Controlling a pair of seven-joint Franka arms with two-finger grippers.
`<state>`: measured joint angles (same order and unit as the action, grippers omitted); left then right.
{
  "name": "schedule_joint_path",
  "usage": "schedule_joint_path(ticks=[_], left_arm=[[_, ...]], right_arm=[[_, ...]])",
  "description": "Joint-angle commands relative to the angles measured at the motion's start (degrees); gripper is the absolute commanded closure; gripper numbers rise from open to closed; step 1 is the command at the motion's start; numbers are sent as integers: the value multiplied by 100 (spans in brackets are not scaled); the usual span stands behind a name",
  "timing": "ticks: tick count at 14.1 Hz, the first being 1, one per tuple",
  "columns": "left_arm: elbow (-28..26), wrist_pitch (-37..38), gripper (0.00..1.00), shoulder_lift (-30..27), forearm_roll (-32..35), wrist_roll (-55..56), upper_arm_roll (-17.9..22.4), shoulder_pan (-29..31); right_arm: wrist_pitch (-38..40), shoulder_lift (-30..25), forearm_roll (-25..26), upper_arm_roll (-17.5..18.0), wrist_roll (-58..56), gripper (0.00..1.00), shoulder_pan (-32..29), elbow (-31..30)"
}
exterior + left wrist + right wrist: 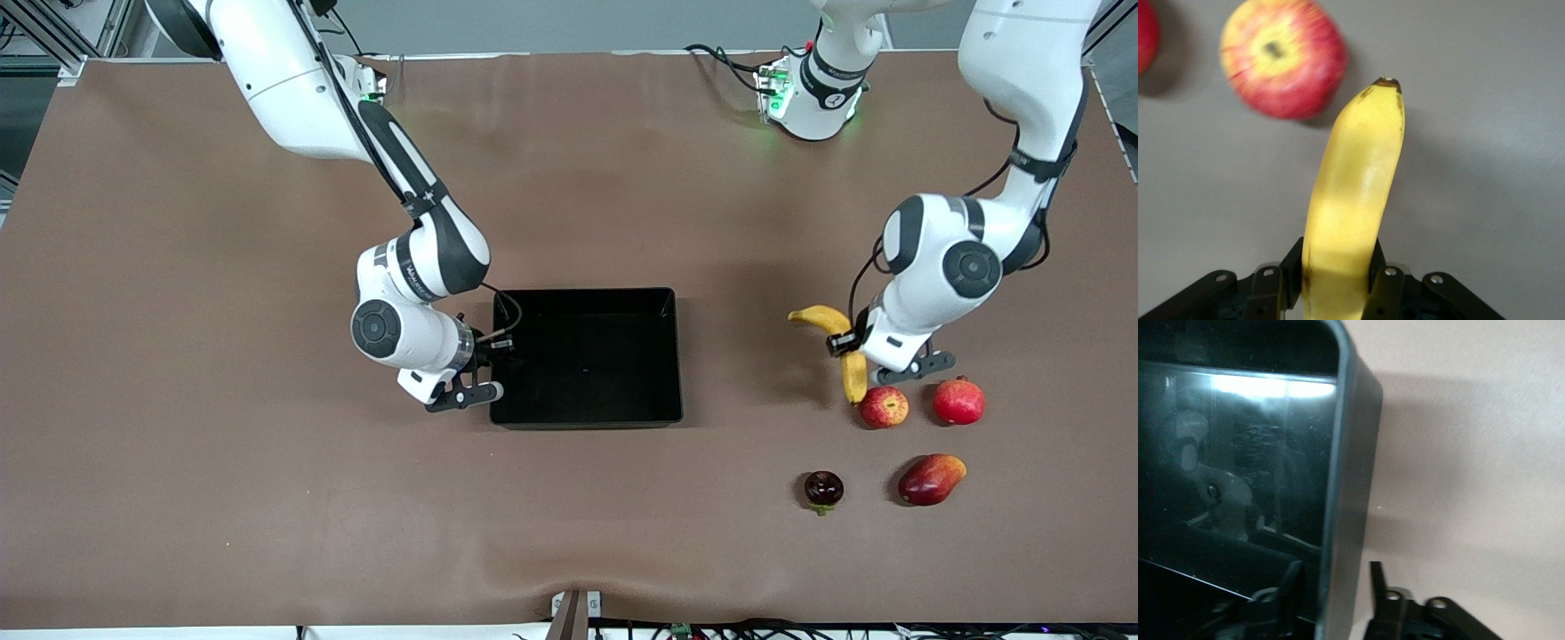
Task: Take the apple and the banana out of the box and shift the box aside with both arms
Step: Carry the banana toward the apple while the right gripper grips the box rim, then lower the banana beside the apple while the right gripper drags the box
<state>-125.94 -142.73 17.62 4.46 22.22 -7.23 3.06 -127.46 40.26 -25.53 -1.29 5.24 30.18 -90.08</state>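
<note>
The yellow banana (823,317) is gripped at its middle by my left gripper (849,348), whose fingers press on both its sides in the left wrist view (1336,283). The banana (1351,193) is above the table; I cannot tell how far. Its tip points at the red-and-yellow apple (884,407), which also shows in the left wrist view (1281,57) on the table just clear of the tip. The black tray (587,292) sits mid-table, empty. My right gripper (495,349) straddles the tray's wall (1351,487) at the right arm's end, one finger inside and one outside, with a gap at the outer finger (1378,583).
A red pomegranate (958,401) lies beside the apple, toward the left arm's end. A red-orange mango (930,479) and a small dark fruit (823,488) lie nearer the front camera. The table's front edge has a wrinkle in the brown cover (533,569).
</note>
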Motion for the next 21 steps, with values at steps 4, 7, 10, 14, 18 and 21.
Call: schedule_joint_path(ticks=[4,7,10,14,18,21], left_arm=[[-1046,-158,100,-936,73,-15,-51,509],[-1003,-158,100,-883,73,-410,-42,826],[-906,-385,100,-629,73,-1138,-42,1257],[-723,-1239,100,73,81,-1974,-42,1696],[-160,-1239,100,636,82,-2222,-42,1795],[-10,-1239,100,769,64,-2161,-59,1733]], right_arm=[[11,8,-75,-47,294,93,84,78],[46,-36,-84,-117,407,100,66,78],[55,-141,-84,-152,864,100,49,113],[90,-369,-84,-275,935,100,-30,122],[730,-782,-23,-328,927,100,-486,113],[1135,-1002,13,-363,848,100,-872,87]])
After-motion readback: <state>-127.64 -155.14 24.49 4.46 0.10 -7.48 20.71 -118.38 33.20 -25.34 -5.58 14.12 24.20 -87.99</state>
